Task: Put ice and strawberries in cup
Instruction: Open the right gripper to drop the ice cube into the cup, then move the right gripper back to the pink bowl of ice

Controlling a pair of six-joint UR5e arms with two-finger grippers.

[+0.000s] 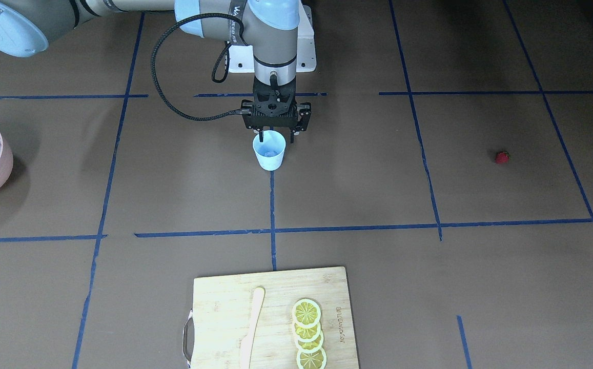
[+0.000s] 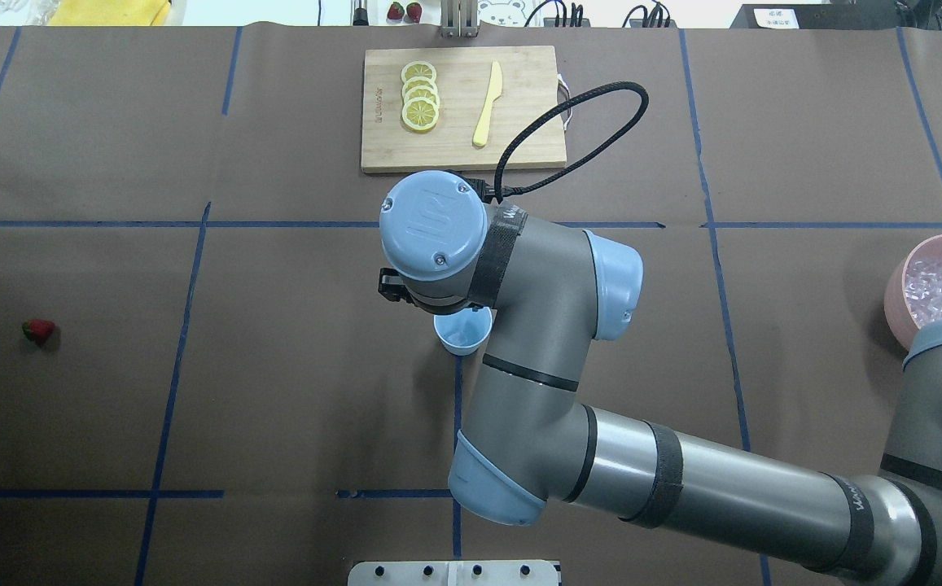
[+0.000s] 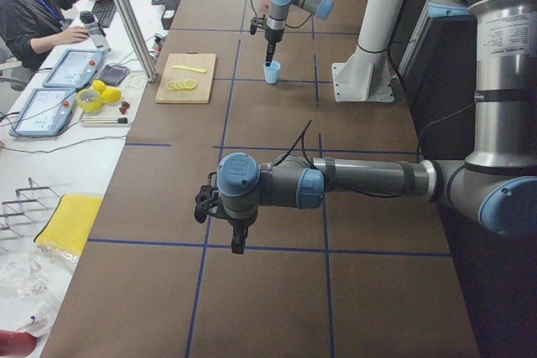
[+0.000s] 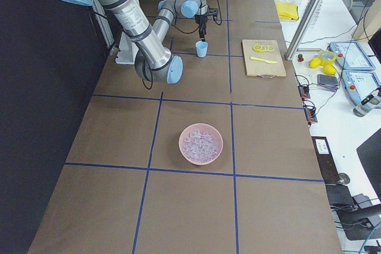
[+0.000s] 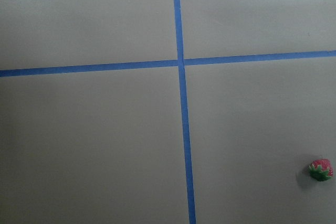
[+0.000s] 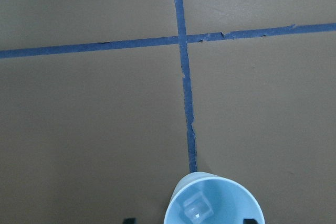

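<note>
One ice cube [image 6: 196, 209] sits in the cup [image 6: 231, 192]; your right gripper [image 1: 277, 139] hangs spread, empty; pinch the strawberry [image 1: 502, 157], likely soft, gently mid-body.

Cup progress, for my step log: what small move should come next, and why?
Probably raise the right gripper clear of the cup: its jaws stand open, an ice cube lies inside, and the strawberry lies far off on the robot's left.

The bottom edge of the right wrist view is cutting off the cup [image 6: 231, 198] and most of the right pincer [image 6: 190, 220]. The front view's left edge is cropping the bowl [image 1: 4, 165]. The left pincer [image 3: 237, 245] is showing too unclearly to judge in the left view.
</note>
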